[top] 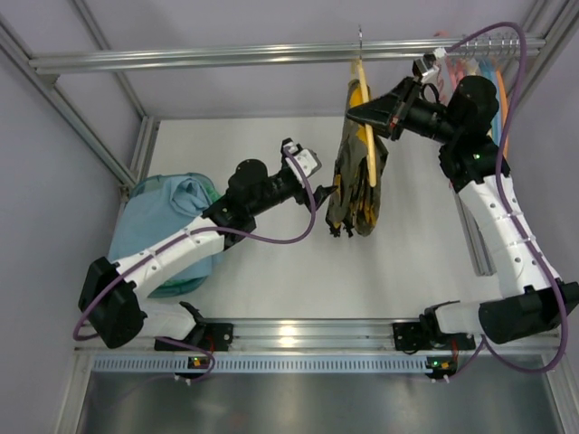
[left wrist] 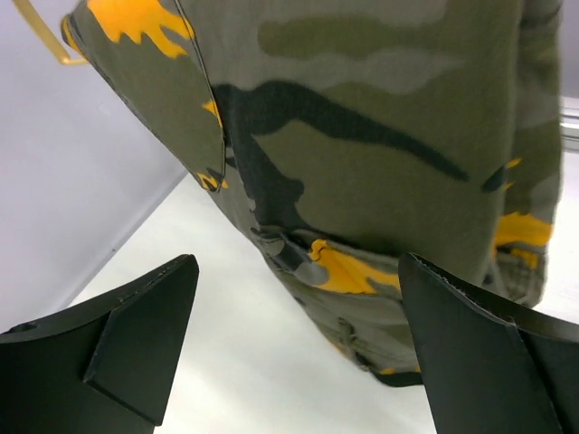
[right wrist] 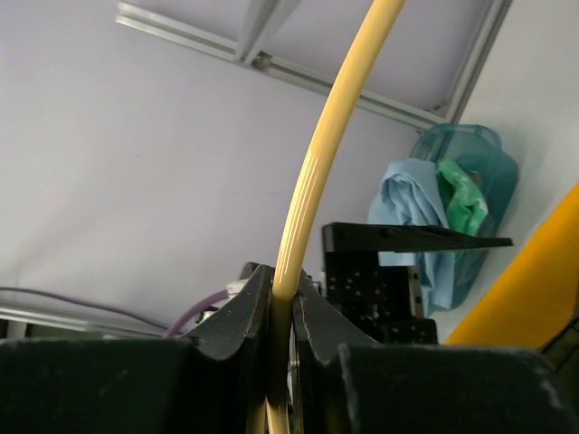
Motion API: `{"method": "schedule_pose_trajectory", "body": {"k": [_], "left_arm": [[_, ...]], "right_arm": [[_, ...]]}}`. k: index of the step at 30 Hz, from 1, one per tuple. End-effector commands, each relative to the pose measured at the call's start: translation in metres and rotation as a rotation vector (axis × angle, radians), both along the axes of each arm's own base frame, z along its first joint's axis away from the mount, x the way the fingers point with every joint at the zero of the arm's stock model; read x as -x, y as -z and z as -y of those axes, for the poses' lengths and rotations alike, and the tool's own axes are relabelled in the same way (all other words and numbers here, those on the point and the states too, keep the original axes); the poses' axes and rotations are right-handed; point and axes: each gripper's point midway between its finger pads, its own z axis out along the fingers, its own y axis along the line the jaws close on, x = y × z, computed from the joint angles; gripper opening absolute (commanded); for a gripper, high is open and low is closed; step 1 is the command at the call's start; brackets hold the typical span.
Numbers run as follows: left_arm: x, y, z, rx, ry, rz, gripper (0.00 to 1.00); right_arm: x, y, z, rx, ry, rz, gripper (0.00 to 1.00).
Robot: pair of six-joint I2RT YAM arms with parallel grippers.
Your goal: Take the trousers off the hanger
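So the camouflage-patterned cloth trousers (top: 355, 181) in olive, brown and dark tones with yellow-orange patches are still on the thin pale yellow plastic hanger (top: 368, 149). Its silver metal hook (top: 359, 41) is over the aluminium rail (top: 226, 56) at the far side of the rig. From the overhead camera the hanger's long axis runs from the rail toward the near edge, and the trousers droop off it the same way, limp, with the bunched lower end hanging above the white worktop (top: 271, 262). The right pincer (top: 355, 113) comes in from the right at the hanger's upper part. Its wrist view shows both jaws clamped tight on the yellow bar (right wrist: 317, 181), which curves up and away from the right pincer (right wrist: 282, 289). The left pincer (top: 330, 192) reaches in from the left at the lower part of the trousers, jaws spread wide with nothing pinched. In its own camera the black fingers (left wrist: 136, 334) frame the hanging cloth (left wrist: 362, 154), and whether the right-hand finger actually touches the fabric can't be told. Off to the left a teal basket (top: 136, 192) holds plain light blue clothes (top: 172, 221), well apart from the trousers. A bunch of coloured hangers (top: 479, 63) hangs at the rail's right end.
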Motion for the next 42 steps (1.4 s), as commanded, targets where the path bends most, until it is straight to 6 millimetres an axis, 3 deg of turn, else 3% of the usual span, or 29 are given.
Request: {"method": "schedule_pose_trajectory", "body": {"k": [1,2,3,9,15,22,28,33,42], "left_arm": [[-0.002,-0.055,-0.007,0.117,-0.045,0.102,0.98],[-0.002,-0.054,-0.009,0.119,-0.054,0.099,0.98],[-0.002,-0.055,-0.011,0.12,-0.062,0.1,0.98],[-0.003,-0.055,-0.023,0.114,-0.112,0.104,0.98],[0.004,-0.058,-0.025,0.125,-0.096,0.105,0.98],[0.011,-0.056,-0.026,0.109,-0.069,0.13,0.98],[0.018,-0.055,-0.026,0.11,-0.039,0.132,0.98],[0.034,-0.04,-0.025,0.067,-0.001,0.163,0.98],[0.058,-0.049,-0.012,0.079,0.035,0.204,0.98]], "right_arm": [[0.041,-0.112,0.008,-0.119,-0.044,0.308,0.0],[0.045,-0.129,0.01,-0.14,-0.032,0.31,0.0],[0.044,-0.132,0.01,-0.144,-0.026,0.28,0.0],[0.023,-0.13,0.015,-0.152,0.005,0.178,0.0],[0.035,-0.124,0.01,-0.145,-0.068,0.228,0.0],[0.076,-0.123,0.008,-0.127,-0.154,0.416,0.0],[0.085,-0.11,0.01,-0.092,-0.143,0.447,0.0],[0.095,-0.094,0.009,-0.077,-0.162,0.465,0.0],[0.087,-0.072,0.007,-0.068,-0.144,0.398,0.0]]}}
